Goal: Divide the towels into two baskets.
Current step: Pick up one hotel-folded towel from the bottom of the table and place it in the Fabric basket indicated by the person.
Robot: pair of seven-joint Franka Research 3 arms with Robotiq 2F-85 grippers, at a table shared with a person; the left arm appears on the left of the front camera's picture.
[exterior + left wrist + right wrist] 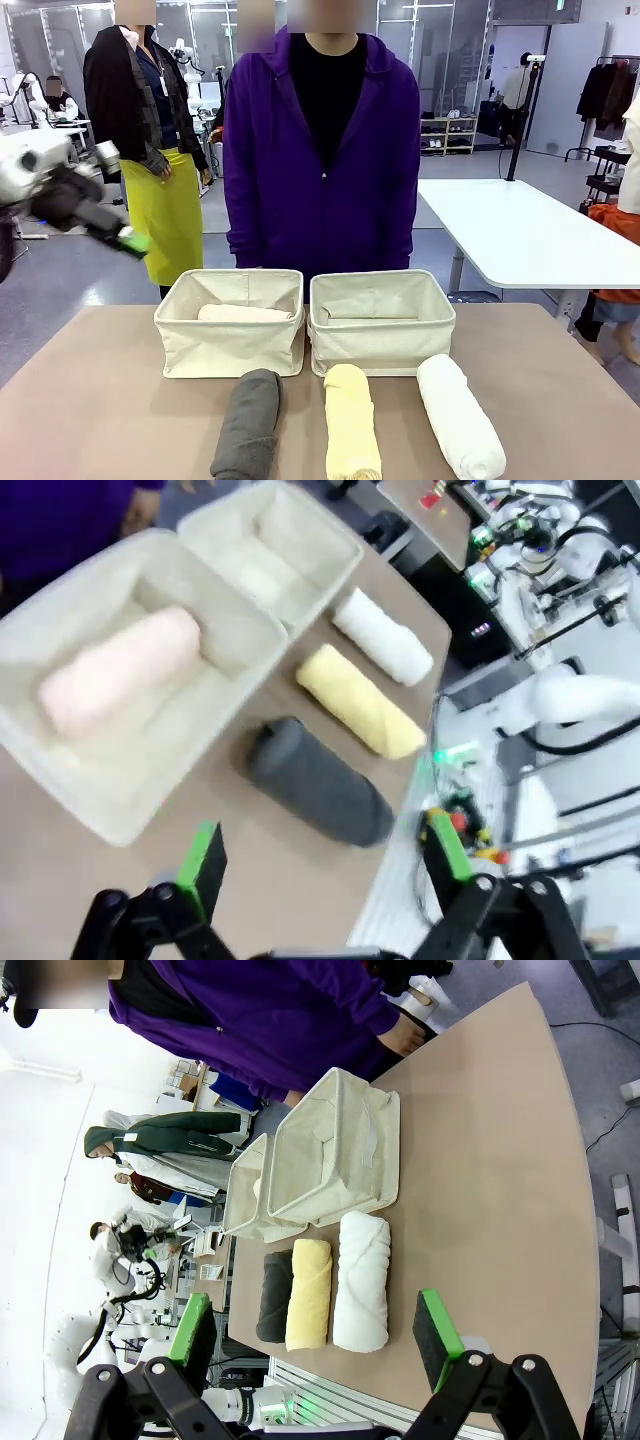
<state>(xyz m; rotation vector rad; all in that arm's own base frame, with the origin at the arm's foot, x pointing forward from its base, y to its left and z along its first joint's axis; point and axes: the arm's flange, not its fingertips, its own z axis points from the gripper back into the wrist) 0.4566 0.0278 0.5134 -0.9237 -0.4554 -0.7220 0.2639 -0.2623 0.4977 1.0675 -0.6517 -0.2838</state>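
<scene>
Two baskets; four towels: pink towel in one, grey towel, yellow towel, white towel on desk. Left hand, right hand spread wide, empty.

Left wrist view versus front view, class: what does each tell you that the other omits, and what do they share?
Left wrist: looks into a cream canvas basket at the whole pale pink rolled terry towel, plus the left gripper, jaws open. Front: the full torso of a person in a purple jacket. Shared: dark grey towel, pale yellow towel and white towel, rolled, before the baskets.
</scene>
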